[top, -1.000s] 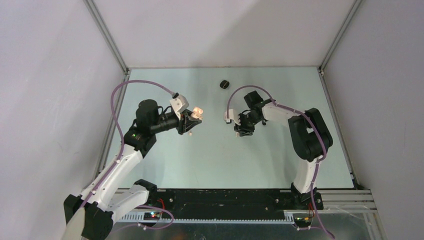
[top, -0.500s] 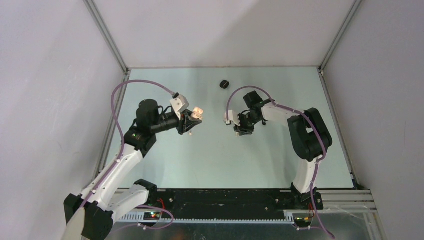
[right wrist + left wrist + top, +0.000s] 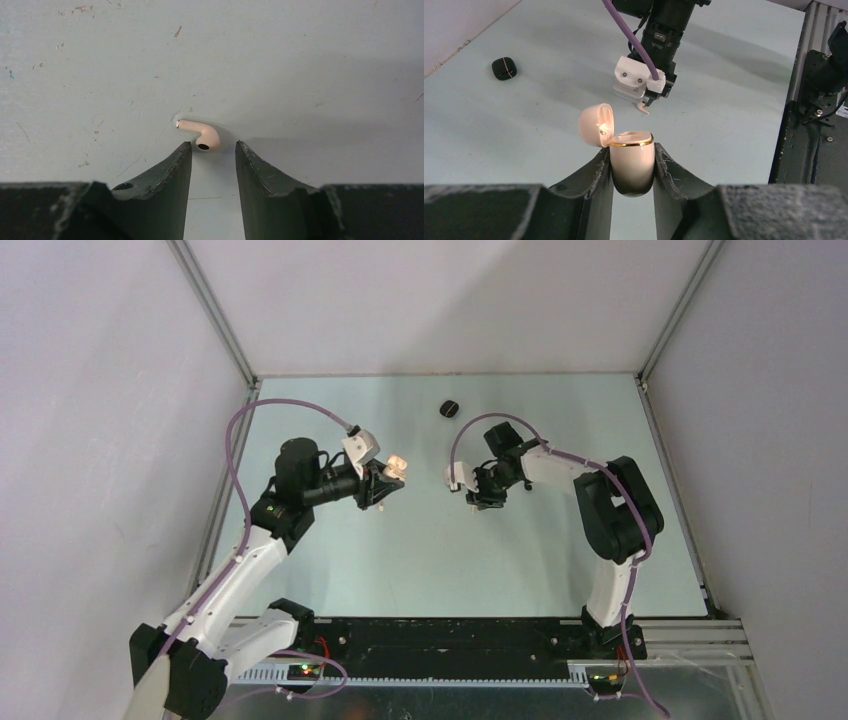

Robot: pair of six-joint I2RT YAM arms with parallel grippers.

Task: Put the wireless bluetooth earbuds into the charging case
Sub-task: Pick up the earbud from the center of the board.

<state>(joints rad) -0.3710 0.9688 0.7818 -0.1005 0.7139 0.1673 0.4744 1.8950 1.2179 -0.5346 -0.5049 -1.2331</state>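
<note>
Grip on charging case, earbud loose.
Your left gripper pinches the open-lidded case; your right gripper has jaws narrowly apart, earbud just ahead, perhaps touching.

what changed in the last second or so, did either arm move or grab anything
The right gripper edged slightly farther out and to the left. Its open jaws sit just short of the beige earbud lying on the table. Nothing was taken hold of or let go. The left gripper kept its grip on the open beige charging case, and the black case at the far side did not move.
</note>
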